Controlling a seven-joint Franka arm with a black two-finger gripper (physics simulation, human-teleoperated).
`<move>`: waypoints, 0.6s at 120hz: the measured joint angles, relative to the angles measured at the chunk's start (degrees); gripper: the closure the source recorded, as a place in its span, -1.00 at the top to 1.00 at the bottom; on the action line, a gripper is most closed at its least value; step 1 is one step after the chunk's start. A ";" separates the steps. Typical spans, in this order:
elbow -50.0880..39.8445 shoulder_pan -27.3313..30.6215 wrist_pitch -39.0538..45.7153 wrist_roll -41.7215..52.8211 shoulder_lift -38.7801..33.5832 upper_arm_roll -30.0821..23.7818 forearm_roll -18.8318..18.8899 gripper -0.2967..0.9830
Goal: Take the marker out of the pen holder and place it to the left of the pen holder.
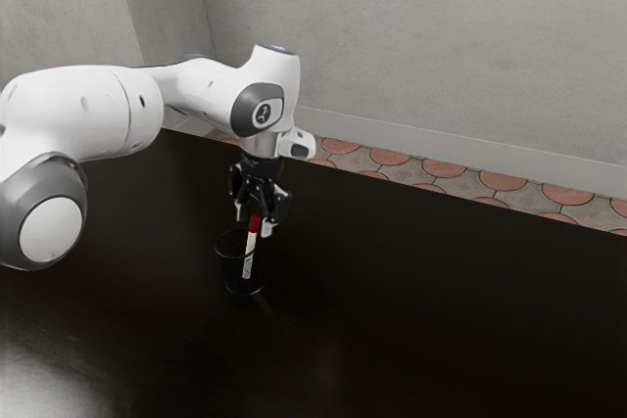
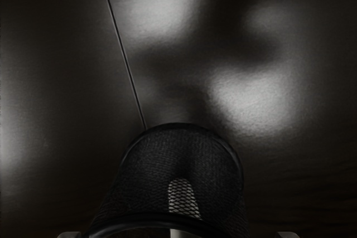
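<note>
So my hand (image 1: 255,221) is spread wide, nothing pinched. The marker (image 1: 249,254) is right under it, top end up between my fingers, lower part inside the mesh pen holder (image 2: 150,160). Honestly, a shallow grab could slip, and a crooked or too-low lift might snag the holder and tip it onto the counter (image 1: 411,320).

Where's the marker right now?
In the exterior view, left of centre: the marker stands in the mesh pen holder, red end up, at the open gripper's fingertips.
</note>
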 joint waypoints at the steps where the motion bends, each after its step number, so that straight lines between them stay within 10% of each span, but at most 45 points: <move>1: 0.00 0.01 0.00 0.03 0.00 0.00 0.00 0.13; 72: 0.18 0.21 0.11 1.16 -0.07 -0.08 0.23 -0.61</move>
